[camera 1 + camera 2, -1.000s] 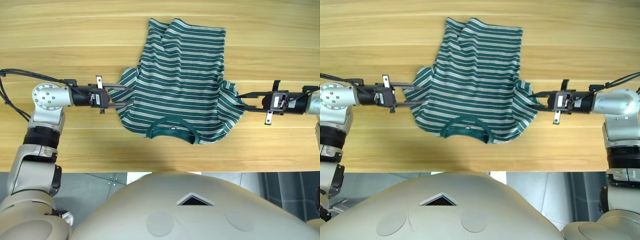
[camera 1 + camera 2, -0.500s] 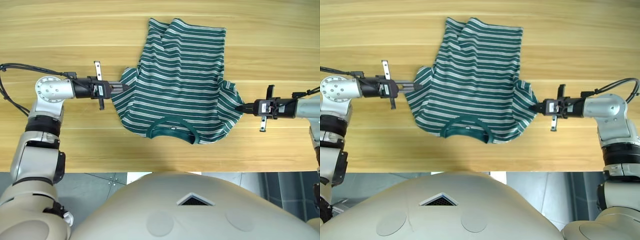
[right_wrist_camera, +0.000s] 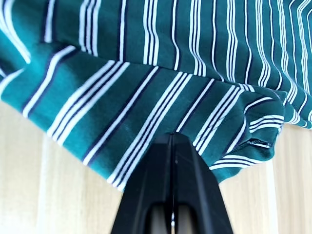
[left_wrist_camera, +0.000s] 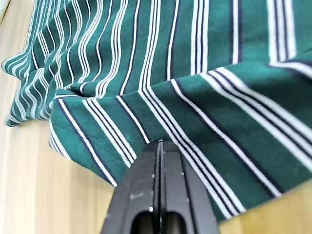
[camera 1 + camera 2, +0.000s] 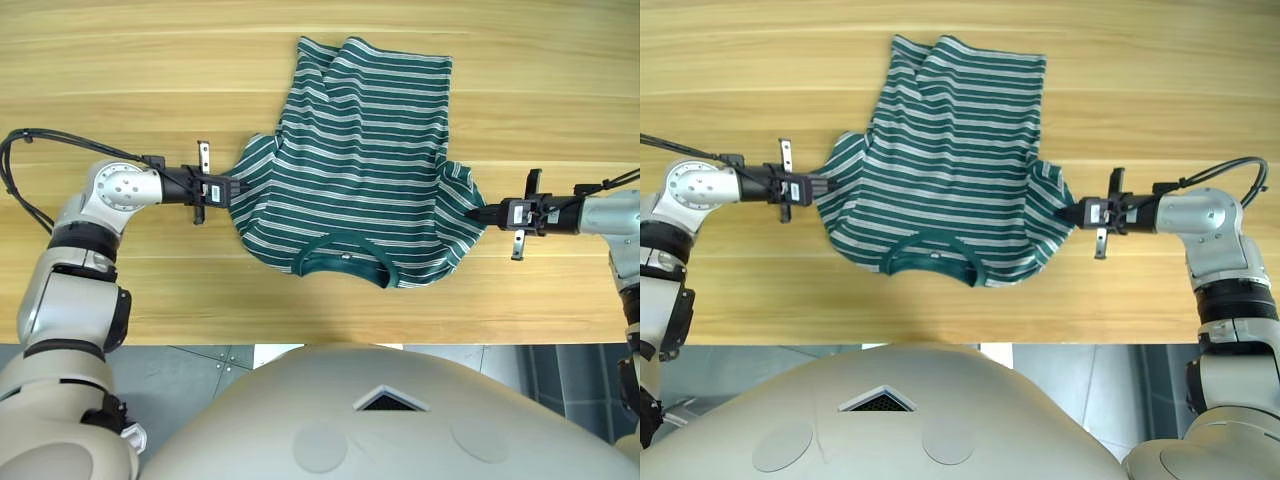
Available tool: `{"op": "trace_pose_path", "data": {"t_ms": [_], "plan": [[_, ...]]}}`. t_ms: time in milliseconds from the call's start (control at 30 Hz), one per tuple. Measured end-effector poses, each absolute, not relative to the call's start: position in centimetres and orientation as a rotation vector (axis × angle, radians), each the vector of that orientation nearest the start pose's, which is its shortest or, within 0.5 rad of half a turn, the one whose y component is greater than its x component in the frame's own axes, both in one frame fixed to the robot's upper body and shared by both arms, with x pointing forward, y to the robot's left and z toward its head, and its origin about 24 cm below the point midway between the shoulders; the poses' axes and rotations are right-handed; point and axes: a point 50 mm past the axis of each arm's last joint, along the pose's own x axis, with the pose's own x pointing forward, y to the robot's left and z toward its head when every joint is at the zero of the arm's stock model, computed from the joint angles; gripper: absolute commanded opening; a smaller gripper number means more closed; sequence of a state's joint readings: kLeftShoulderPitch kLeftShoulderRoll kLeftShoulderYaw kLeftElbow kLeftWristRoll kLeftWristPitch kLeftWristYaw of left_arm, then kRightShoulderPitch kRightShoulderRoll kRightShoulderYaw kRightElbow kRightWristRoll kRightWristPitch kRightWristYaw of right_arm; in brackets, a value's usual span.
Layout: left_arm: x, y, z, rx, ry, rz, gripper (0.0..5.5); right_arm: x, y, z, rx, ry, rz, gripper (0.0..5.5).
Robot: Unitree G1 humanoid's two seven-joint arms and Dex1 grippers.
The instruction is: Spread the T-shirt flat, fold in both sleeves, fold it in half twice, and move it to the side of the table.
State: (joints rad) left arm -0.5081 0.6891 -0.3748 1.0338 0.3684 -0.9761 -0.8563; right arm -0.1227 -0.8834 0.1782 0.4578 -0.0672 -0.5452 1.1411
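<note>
A dark green T-shirt with thin white and navy stripes lies in the middle of a pale wooden surface. Its collar points toward the robot and its hem lies at the far side. The body is mostly spread out, though the far left corner of the hem is turned over and the cloth bunches near both armpits.

The sleeve on the robot's left is drawn out to a point. The left gripper meets it there, low over the wood and slanting down. In the left wrist view its black fingers are pressed together, their tip at the striped sleeve edge, pinching the cloth.

The sleeve on the robot's right is crumpled and partly folded over itself. The right gripper reaches it from the opposite side, also slanting down toward the surface. In the right wrist view its fingers are likewise closed tight on the sleeve edge.

Both arms stretch inward from the sides, with the shirt held between them.
</note>
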Motion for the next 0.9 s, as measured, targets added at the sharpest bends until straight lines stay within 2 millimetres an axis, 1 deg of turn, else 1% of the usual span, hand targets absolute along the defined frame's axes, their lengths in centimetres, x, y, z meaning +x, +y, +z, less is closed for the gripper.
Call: {"op": "trace_pose_path", "data": {"t_ms": [200, 333, 567, 633, 900], "plan": [[27.5, 23.8, 1.9, 1.241, 0.201, -1.335, 0.01, 22.2, -28.1, 3.9, -0.919, 0.457, 1.262, 0.00], [26.5, 23.6, 1.9, 1.293, 0.158, -1.417, 0.01, 22.2, -28.7, 3.4, -0.941, 0.486, 1.236, 0.00], [24.0, 22.3, 1.7, 1.222, 0.072, -1.538, 0.01, 22.3, -29.8, 3.3, -0.972, 0.501, 1.171, 0.00], [23.1, 22.1, 1.6, 1.189, 0.064, -1.569, 0.01, 22.3, -30.6, 3.6, -0.986, 0.521, 1.140, 0.00], [21.8, 22.2, 1.5, 1.153, 0.094, -1.595, 0.01, 21.7, -31.5, 3.7, -0.982, 0.544, 1.106, 0.00]]}}
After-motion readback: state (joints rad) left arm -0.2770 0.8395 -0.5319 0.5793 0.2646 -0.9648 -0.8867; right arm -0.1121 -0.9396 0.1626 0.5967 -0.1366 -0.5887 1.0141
